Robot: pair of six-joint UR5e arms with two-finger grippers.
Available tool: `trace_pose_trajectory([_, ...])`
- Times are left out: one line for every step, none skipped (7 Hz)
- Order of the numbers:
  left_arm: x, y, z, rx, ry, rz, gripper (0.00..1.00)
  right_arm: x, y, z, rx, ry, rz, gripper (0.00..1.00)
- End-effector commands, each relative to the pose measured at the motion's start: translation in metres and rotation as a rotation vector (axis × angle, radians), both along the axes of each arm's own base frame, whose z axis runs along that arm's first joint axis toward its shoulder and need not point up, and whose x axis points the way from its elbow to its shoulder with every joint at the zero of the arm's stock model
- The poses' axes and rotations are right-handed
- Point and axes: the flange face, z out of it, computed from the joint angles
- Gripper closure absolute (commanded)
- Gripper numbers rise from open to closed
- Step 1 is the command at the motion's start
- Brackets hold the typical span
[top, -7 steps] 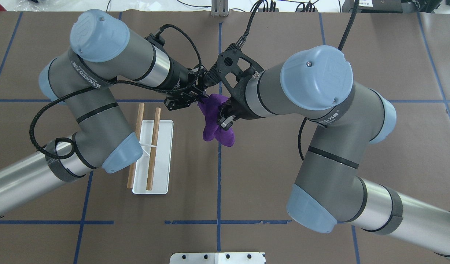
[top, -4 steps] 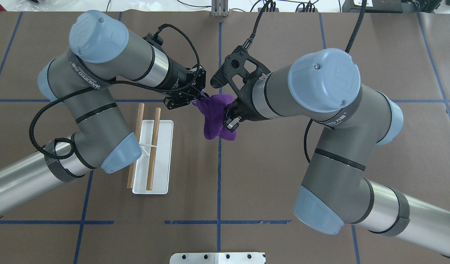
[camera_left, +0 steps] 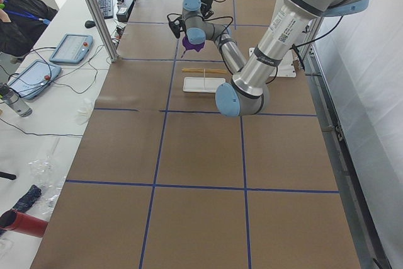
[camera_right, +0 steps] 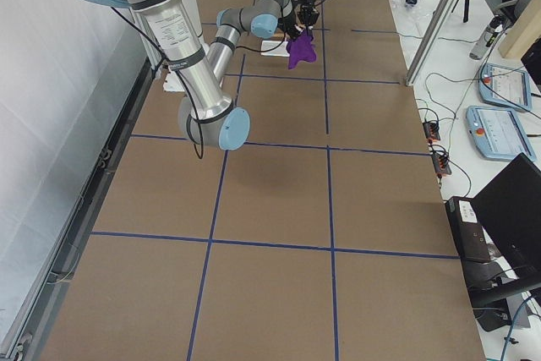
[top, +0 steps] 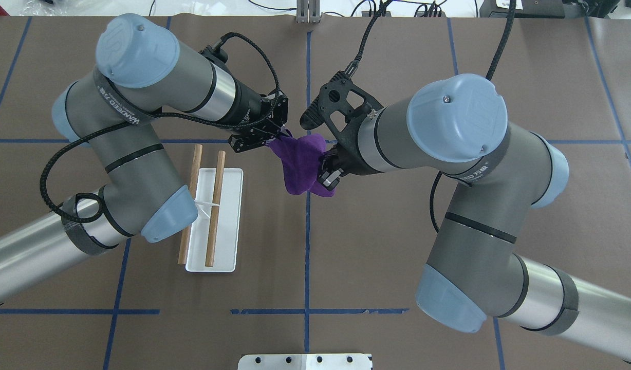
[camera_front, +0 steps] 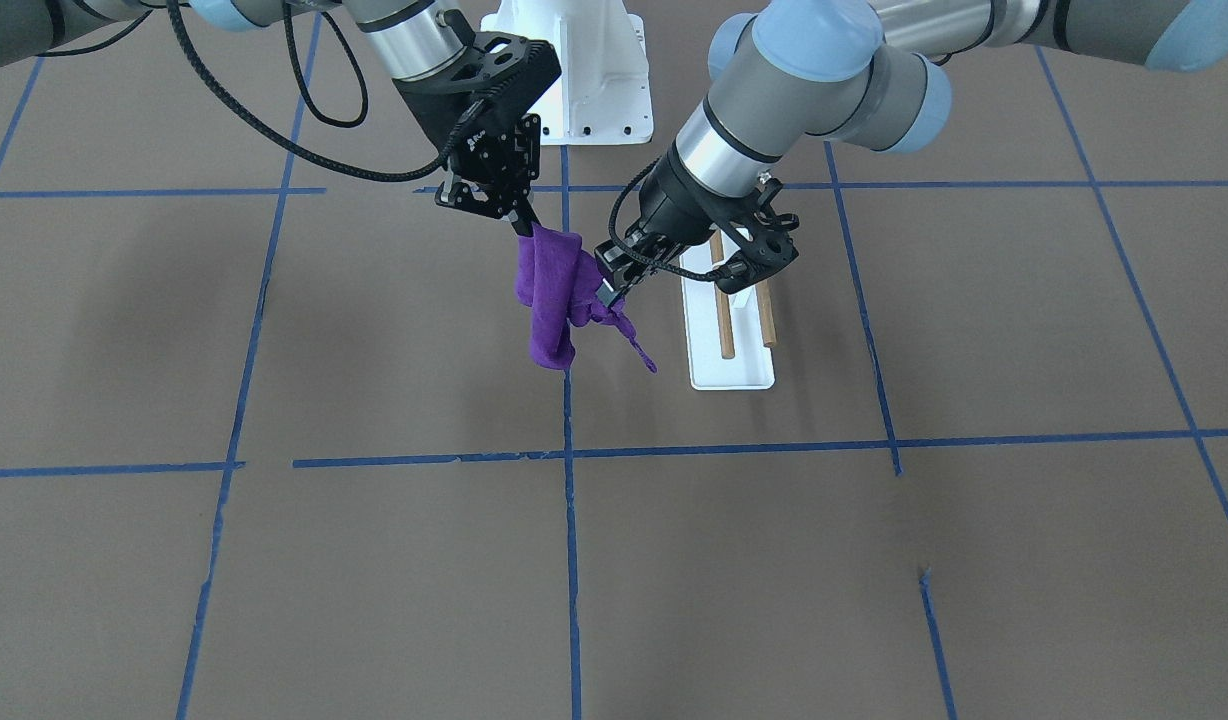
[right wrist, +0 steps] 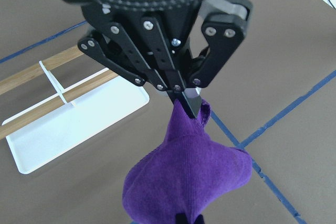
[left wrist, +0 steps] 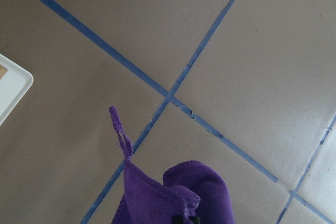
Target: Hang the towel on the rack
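Purple towel point(camera_front: 549, 300) hangs bunched, one corner pinched in left tool point(camera_front: 607, 291), another in right tool point(camera_front: 525, 229).

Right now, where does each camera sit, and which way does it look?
Front-facing: across the table, facing the robot; left arm and right arm hold the towel.
Overhead: behind the robot, looking down; both arms, rack.
Exterior left: table's end, left arm near.
Exterior right: opposite end, right arm near.
Left wrist: down onto towel and table.
Right wrist: toward left gripper pinching towel.
Shared: every view shows the towel.
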Motion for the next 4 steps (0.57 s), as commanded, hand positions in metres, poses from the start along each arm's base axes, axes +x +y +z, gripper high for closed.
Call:
trace_pose_trajectory([-0.001,0.001,0.0,0.0,0.002,0.0,1.0,0.005,-0.002,0.007,-0.055,0.073,0.005,0.0])
trace_pose_trajectory([-0.003,0.001,-0.001,0.002,0.003,-0.003,1.0,0.018,-0.009,0.009,-0.093,0.078,-0.012,0.0])
trace_pose_trajectory([-0.01,0.007,0.013,-0.003,-0.006,-0.001,1.0,0.039,-0.026,0.015,-0.153,0.068,-0.045,0.0])
trace_pose_trajectory([-0.03,0.021,0.026,0.047,-0.011,0.01,1.0,0.059,-0.044,0.031,-0.248,0.109,-0.063,0.0])
